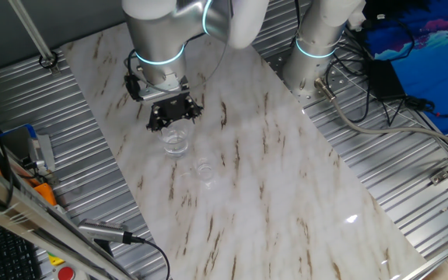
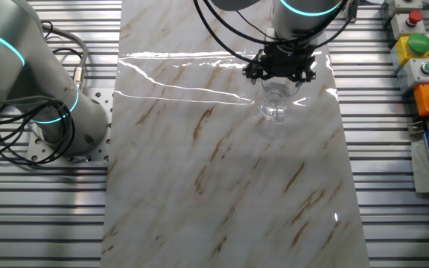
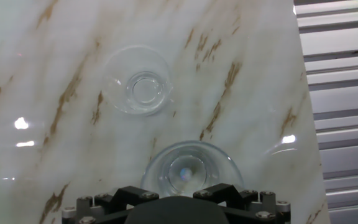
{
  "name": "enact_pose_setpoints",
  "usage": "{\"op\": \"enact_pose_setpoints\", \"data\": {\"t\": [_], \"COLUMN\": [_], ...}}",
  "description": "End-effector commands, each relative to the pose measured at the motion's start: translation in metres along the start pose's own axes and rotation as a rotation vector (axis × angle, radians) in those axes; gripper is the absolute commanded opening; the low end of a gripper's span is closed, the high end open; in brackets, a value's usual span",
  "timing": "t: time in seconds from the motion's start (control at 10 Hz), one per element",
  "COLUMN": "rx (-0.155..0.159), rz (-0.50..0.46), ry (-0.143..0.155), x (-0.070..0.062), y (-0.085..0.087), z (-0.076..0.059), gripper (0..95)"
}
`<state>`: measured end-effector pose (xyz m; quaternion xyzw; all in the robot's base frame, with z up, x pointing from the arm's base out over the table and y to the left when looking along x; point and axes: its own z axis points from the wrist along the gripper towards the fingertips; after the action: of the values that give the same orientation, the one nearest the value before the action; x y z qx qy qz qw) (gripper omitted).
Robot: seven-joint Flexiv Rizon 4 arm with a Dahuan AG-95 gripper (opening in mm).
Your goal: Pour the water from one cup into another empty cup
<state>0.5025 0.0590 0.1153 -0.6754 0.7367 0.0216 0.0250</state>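
two clear cups [image 3: 137, 84], hand [image 1: 174, 113] above tumbler [image 1: 175, 141]

**No readable markings**

No text, label, brand, number or sign can be read in any view. The white marble-patterned tabletop [image 2: 222, 171] carries only brown veins. The coloured buttons on the box at the table's edge [image 2: 415, 45] are too small to show any lettering.
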Motion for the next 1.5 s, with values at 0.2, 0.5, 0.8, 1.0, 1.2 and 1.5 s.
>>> {"op": "enact_pose_setpoints", "data": {"t": [0.2,0.5,0.8,1.0,1.2,1.5], "rx": [-0.002,-0.002,0.001,0.002,0.002,0.003], "rz": [-0.002,-0.010,-0.054,-0.069,-0.063,-0.054], "ry": [0.007,0.017,0.024,0.024,0.015,0.015], "x": [0.000,-0.001,-0.003,-0.003,-0.003,-0.003], "y": [0.000,-0.004,-0.014,-0.016,-0.016,-0.017], "z": [-0.007,-0.013,-0.015,-0.013,-0.010,-0.006], "gripper": [95.0,95.0,95.0,95.0,95.0,95.0]}}
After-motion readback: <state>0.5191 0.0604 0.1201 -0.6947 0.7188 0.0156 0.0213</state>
